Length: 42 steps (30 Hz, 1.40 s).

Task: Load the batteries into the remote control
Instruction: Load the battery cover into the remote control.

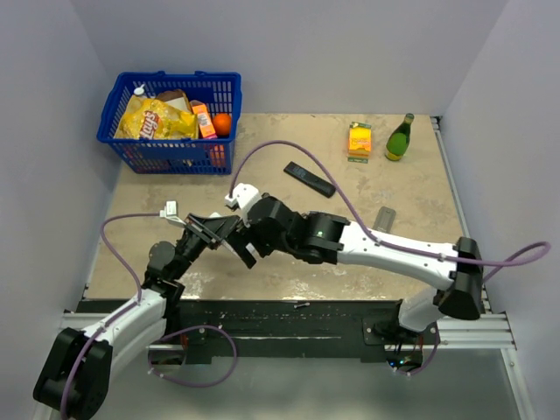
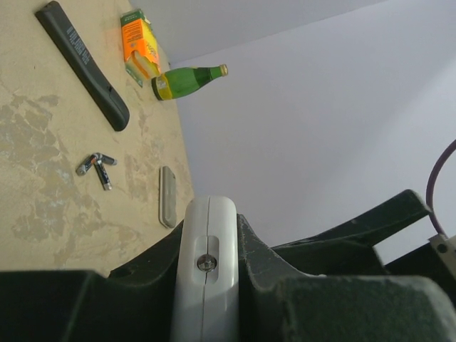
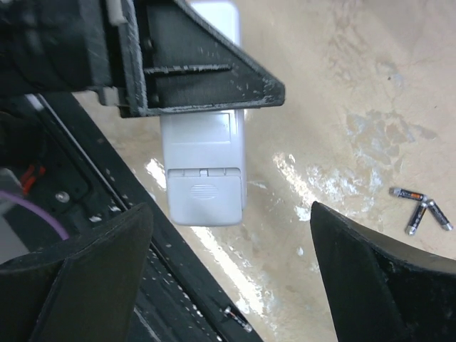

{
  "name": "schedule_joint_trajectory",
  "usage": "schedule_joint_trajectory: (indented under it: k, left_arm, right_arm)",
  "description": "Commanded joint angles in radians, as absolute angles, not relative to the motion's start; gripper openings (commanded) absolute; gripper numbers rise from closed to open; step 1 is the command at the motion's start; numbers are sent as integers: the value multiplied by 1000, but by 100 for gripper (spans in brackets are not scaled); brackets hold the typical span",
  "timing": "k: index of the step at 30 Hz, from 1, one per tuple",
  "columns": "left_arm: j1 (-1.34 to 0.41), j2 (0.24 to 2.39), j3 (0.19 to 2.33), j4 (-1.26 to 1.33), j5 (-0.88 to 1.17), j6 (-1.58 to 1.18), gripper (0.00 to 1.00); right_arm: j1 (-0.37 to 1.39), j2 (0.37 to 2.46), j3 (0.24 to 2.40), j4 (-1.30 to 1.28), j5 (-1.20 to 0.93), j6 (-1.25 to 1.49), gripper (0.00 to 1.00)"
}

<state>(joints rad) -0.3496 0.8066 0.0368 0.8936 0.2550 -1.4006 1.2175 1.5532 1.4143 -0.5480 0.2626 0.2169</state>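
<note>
Holding the white remote control (image 3: 203, 171) pinched in my left gripper (image 1: 197, 229), I present its back between the spread fingers of my right gripper (image 3: 228, 281). Its battery cover (image 3: 204, 194) appears still closed. The batteries (image 3: 420, 209) lie on the surface (image 3: 342, 85), beyond the right gripper's right-hand finger. Recommended procedure: keep the left grip firm, set one right fingertip on the cover's ribbed patch, then slide it toward the remote's end.
</note>
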Motion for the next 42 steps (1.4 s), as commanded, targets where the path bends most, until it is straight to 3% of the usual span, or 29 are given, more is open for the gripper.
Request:
schedule_joint_trajectory:
  k: [1,6,13,20,24,37,42]
  left_arm:
    - [-356,807,0,966,256,-1408,0]
    - [-356,810,0,988,255,-1407,0]
    - [-354,841,0,1042,255,-1419,0]
    - [-356,857,0,1081,258,-1420,0]
    - [-356,861,0,1092,258,-1417,0]
    - [-357,859,0,1095,262,-1399,0]
    - [-364,856,2,1094,258,-1393,0]
  right_arm:
    - [1212,1410,1375,-446,268,284,94]
    - [1203,1281,1263,-350,288,412,93]
    - [1197,1171,1045,-190,308,774,77]
    - [1197,1160,894,-26,324,968,74]
    - [1197,1178,888,-20,347,1023,66]
    - [1197,1244,897,-28,342,1091,57]
    - [1197,1256,899,-29,341,1111,48]
